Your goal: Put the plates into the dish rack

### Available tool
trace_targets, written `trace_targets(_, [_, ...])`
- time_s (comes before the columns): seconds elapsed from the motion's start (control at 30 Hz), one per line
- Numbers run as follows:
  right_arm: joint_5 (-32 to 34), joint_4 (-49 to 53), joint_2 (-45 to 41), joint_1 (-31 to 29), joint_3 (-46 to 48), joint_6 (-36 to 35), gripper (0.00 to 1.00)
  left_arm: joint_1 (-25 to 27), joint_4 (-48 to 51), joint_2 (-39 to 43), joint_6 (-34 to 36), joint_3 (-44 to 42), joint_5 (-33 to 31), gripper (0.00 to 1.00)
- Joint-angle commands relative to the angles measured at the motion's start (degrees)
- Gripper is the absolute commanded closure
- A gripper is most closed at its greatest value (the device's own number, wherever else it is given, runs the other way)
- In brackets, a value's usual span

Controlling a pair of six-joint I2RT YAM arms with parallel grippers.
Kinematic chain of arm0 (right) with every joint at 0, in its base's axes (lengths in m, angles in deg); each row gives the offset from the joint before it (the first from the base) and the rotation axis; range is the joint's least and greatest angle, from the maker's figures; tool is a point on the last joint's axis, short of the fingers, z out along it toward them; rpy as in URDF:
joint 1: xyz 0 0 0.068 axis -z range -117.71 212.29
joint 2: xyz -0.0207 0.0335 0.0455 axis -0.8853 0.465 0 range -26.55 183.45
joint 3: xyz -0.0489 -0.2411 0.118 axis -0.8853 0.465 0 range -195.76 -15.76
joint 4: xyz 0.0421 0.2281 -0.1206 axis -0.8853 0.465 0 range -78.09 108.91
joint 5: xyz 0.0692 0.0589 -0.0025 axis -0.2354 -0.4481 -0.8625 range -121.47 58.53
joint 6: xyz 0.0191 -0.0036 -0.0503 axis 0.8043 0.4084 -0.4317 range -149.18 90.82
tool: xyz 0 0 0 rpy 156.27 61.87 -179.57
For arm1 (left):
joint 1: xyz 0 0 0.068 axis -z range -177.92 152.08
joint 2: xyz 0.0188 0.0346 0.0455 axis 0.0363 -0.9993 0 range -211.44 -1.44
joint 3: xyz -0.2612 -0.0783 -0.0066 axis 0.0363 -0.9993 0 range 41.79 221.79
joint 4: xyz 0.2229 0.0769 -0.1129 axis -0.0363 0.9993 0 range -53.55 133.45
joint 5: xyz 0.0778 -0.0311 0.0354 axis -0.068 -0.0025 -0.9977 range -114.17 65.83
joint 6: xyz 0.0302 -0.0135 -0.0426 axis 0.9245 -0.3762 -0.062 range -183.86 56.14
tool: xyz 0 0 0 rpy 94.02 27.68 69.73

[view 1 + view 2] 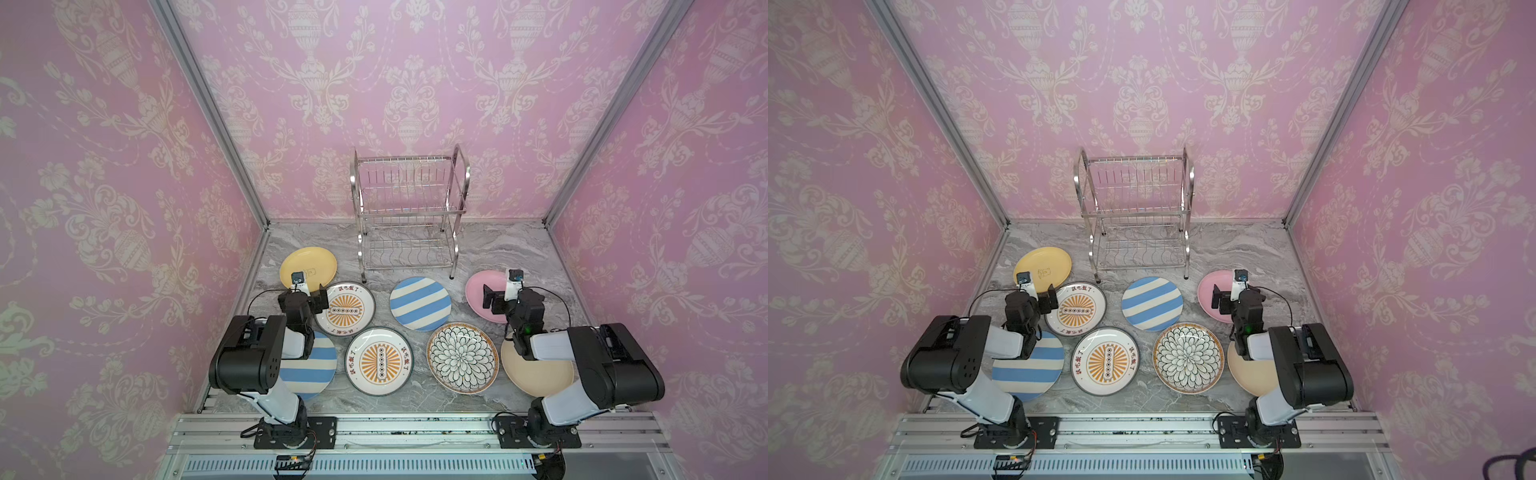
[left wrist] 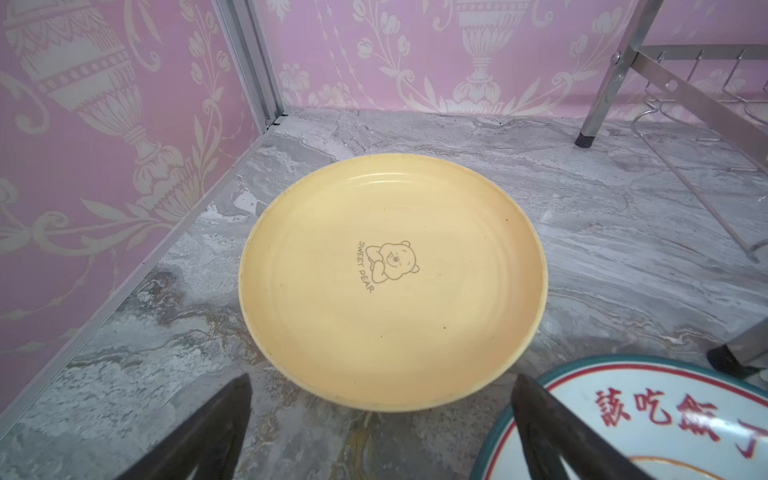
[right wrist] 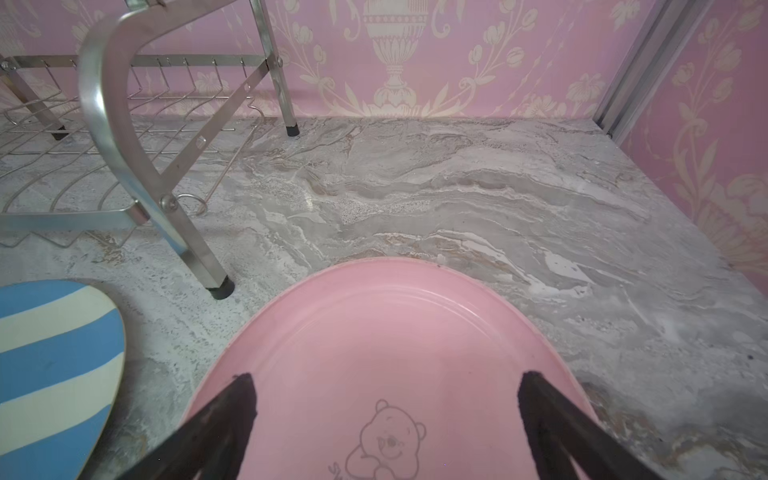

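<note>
Lying flat on the grey marble tabletop (image 1: 519, 249), all eight plates fill the lower half of both top views, below the dish rack (image 1: 409, 208), which stands upright at centre against the back wall. At far left the yellow bear-print plate (image 1: 309, 262) lies uppermost, and the lower striped plate (image 1: 320, 374) sits partly under the left arm. The left gripper (image 2: 382, 384) hovers between them, jaws spread wide and holding nothing, its tips near the yellow plate's rim and the upper sunburst plate (image 1: 347, 309). Rightward come the lower sunburst plate (image 1: 379, 360), the upper striped plate (image 1: 419, 303) and the black-petal plate (image 1: 462, 358). At right, the right gripper (image 3: 385, 379) hangs over the pink plate (image 3: 395, 332), jaws wide apart and empty. The beige plate (image 1: 536, 374) lies partly under the right arm.
</note>
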Motion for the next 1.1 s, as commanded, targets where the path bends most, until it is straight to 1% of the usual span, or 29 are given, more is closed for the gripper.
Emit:
trace_targets(0.0, [-0.42, -0.26, 0.26, 0.33, -1.05, -0.44, 0.0, -0.11, 0.18, 0.06, 1.29, 0.49, 1.15, 0.01])
trace_targets(0.13, [-0.45, -0.12, 0.25, 0.41, -1.01, -0.43, 0.0, -0.63, -0.22, 0.05, 0.18, 0.28, 1.1, 0.01])
trace_targets(0.23, [-1.39, 0.99, 0.19, 1.2, -1.62, 0.28, 0.0, -0.63, -0.26, 0.06, 0.5, 0.25, 1.1, 0.01])
trace_targets(0.8, [-1.88, 0.89, 0.23, 1.36, -1.68, 0.44, 0.0, -0.63, -0.24, 0.06, 0.51, 0.25, 1.11, 0.01])
trace_targets(1.07, [-2.05, 0.97, 0.21, 1.53, -1.57, 0.53, 0.0, -0.63, 0.76, 0.07, 1.09, 0.76, 2.97, 0.01])
